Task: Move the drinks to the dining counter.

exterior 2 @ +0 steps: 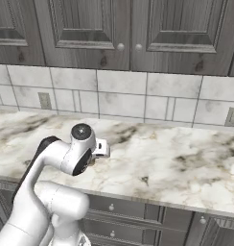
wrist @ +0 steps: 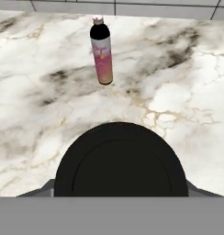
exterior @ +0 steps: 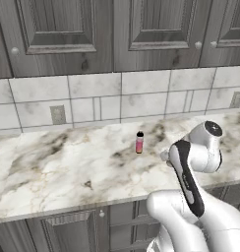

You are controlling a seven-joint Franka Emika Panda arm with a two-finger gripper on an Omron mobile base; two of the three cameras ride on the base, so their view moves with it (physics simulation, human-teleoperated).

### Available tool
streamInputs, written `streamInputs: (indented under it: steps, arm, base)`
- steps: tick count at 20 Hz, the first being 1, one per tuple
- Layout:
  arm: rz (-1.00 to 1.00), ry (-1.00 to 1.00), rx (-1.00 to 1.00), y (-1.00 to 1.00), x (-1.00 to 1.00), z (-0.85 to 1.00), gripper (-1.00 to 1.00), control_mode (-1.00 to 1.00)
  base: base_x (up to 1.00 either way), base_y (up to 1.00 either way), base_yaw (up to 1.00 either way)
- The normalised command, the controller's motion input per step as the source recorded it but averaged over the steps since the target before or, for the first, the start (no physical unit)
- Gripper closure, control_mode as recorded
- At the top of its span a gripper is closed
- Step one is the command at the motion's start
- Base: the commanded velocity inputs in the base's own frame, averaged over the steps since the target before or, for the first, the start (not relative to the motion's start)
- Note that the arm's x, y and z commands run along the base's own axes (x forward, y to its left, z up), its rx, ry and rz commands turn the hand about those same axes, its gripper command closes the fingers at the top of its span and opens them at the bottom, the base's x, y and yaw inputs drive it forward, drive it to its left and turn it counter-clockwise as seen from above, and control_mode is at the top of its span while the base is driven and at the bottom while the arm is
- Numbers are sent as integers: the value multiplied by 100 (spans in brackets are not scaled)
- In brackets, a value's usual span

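Here I see the round black lid [wrist: 119, 160] right under my hand, the gripper's grip on it unclear, the slim pink dark-capped bottle [wrist: 101, 51] standing beyond it on the veined marble counter [wrist: 187, 114].

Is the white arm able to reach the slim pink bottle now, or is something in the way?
Probably not yet. A black round lid sits right between the jaws of the gripper. The slim pink bottle stands upright beyond it on the marble wall counter, otherwise unobstructed.

even, soft rendered light (faint shadows), sharp.
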Motion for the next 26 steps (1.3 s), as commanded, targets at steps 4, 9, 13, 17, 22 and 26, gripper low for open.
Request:
streamInputs:
  steps: [4, 9, 13, 17, 22, 26]
  arm:
    - [13, -34, 0, 0, -82, 64, 100, -100]
    - [9, -31, 0, 0, -65, 74, 100, -100]
    - [5, -25, -4, 17, -57, 28, 100, -100]
    - [1, -19, -7, 30, -37, 7, 100, -100]
    - [0, -2, 0, 11, 2, 0, 100, 100]
    - [0, 0, 0, 0, 0, 0, 100, 100]
  base:
    - [0, 0, 0]
    - [0, 0, 0]
    - [0, 0, 0]
    - [0, 0, 0]
    - [2, 0, 0]
    - [-41, 0, 1]
